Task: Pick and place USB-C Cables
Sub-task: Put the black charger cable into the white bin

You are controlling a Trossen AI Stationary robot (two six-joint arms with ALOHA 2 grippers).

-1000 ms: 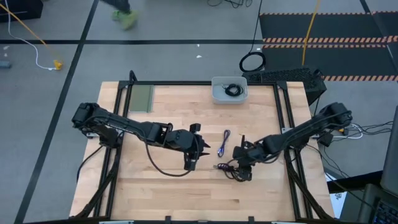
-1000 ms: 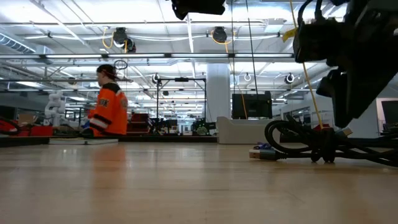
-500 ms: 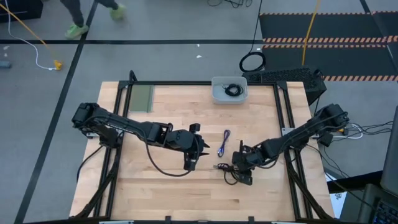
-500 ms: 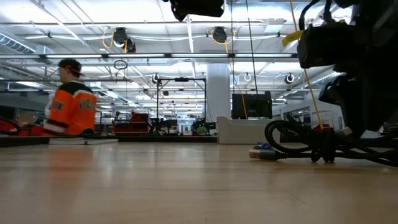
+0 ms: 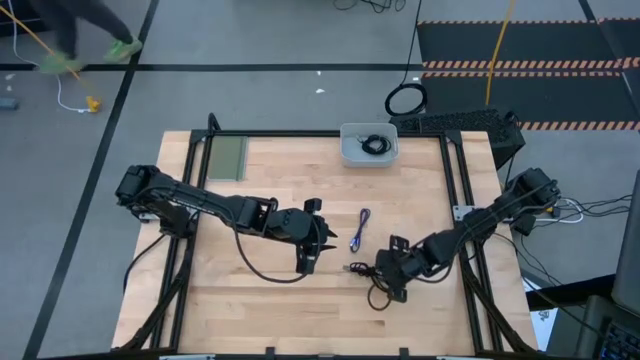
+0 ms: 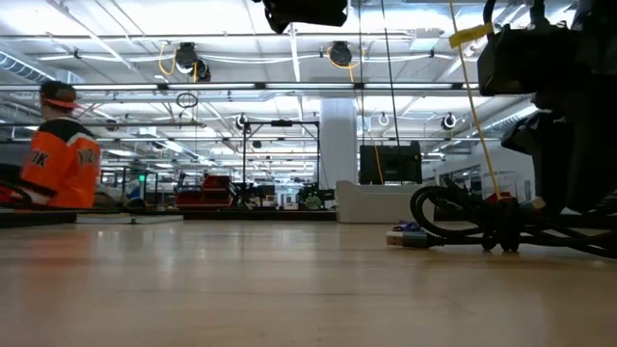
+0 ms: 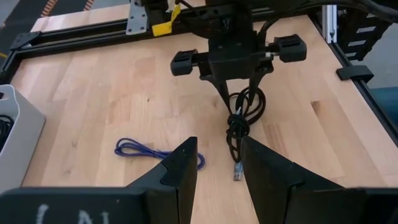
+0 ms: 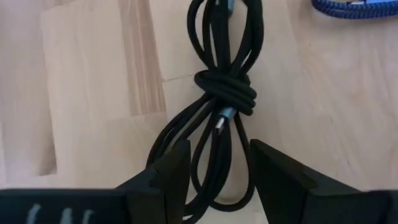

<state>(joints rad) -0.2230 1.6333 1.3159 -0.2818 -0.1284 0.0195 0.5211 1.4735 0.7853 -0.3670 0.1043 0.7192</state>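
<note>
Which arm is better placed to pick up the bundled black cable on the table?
Right: the right gripper is directly over the black cable, open. The left gripper waits apart.

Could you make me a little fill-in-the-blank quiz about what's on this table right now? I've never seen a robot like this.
1. The right gripper is open, its fingers straddling the bundled ____ cable.
2. The blue-purple cable lies on the ____ table.
3. The grey bin at the table's far edge holds a coiled ____ cable.
4. The left gripper is ____ and holds nothing.

Missing words: black; wooden; black; open
</note>
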